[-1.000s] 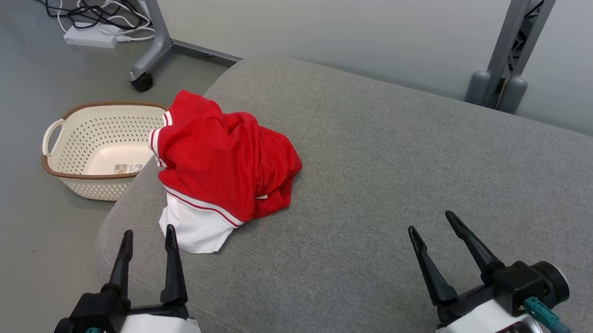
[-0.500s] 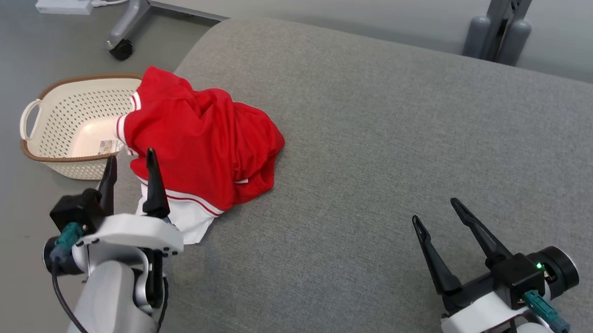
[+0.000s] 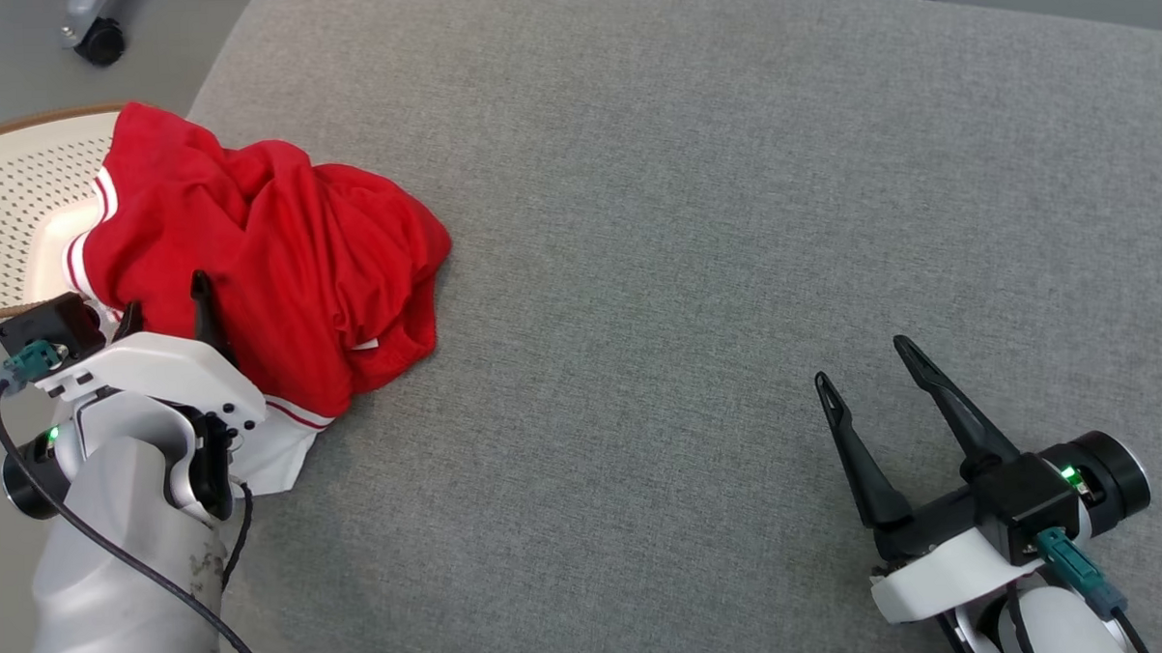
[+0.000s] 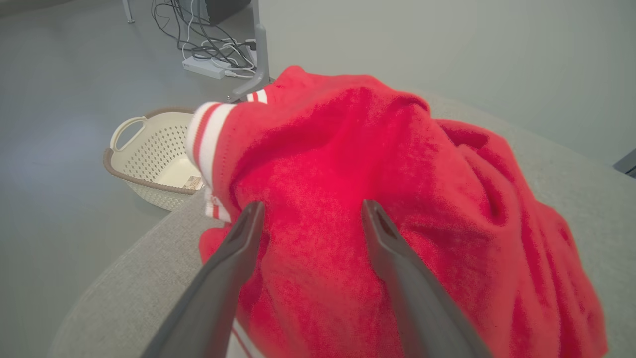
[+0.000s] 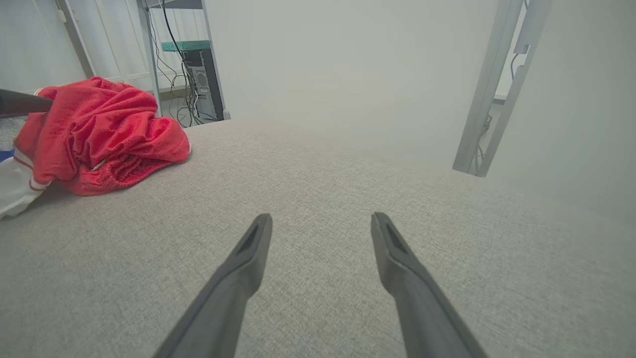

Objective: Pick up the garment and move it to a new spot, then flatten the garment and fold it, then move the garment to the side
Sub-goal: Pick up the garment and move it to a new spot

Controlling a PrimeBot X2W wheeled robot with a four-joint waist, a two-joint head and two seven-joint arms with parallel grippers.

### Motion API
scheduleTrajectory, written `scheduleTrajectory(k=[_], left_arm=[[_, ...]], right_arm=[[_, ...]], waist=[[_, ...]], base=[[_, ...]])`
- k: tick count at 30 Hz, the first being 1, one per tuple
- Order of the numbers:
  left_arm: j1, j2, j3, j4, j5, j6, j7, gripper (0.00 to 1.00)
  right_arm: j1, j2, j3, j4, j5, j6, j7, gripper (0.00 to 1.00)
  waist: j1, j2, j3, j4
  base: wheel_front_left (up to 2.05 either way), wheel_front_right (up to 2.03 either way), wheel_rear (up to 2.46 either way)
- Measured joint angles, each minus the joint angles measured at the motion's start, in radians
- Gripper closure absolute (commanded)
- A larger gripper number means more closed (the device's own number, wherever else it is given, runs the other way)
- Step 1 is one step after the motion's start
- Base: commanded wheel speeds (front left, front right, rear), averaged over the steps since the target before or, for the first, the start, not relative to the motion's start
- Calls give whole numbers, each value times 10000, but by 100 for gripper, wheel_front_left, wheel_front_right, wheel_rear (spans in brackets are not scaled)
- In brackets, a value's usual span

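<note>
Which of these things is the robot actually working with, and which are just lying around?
In the job: red-and-white garment, left claw, right claw, grey cushion.
Lying about: perforated basket, caster wheel, floor cables.

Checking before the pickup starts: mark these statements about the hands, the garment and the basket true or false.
1. The left hand is open, right at the red garment. True.
2. The right hand grips the garment. False: it is open over the bare grey cushion, apart from the garment.
3. The garment is folded flat. False: it lies in a crumpled heap.
4. A pale perforated basket stands on the floor past the cushion's edge. True.
</note>
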Motion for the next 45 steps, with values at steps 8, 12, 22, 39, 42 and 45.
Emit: scheduleTrajectory(k=[8, 12, 22, 39, 42, 45], left_arm=[[-500, 236, -59, 1170, -209, -552, 472, 100], [-642, 282, 6, 1310, -318, -708, -194, 100], [-713, 495, 351, 44, -487, -1143, -1290, 100], [358, 399, 389, -5175, -1373, -1726, -67, 100], [533, 316, 219, -6008, -1413, -1620, 387, 100], [695, 155, -59, -6615, -1436, -1534, 819, 100]], right_arm=[[-198, 23, -82, -31, -23, 0, 0, 0], [-267, 67, -81, -15, -21, 0, 0, 0], [-221, 196, 52, 71, 326, 0, 0, 0], [281, 245, 159, -73, 1348, 0, -2, 0], [386, 245, 132, -102, 1434, 2, 0, 0], [445, 245, 100, -136, 1490, 0, 0, 0]], waist=[[0, 0, 315, -305], [0, 0, 308, -360], [0, 0, -492, -571], [0, 0, -2306, -2043], [0, 0, -2491, -2540], [0, 1, -2626, -3064]], base=[[0, 0, 0], [0, 0, 0], [0, 0, 0], [0, 0, 0], [0, 0, 0], [0, 0, 0]])
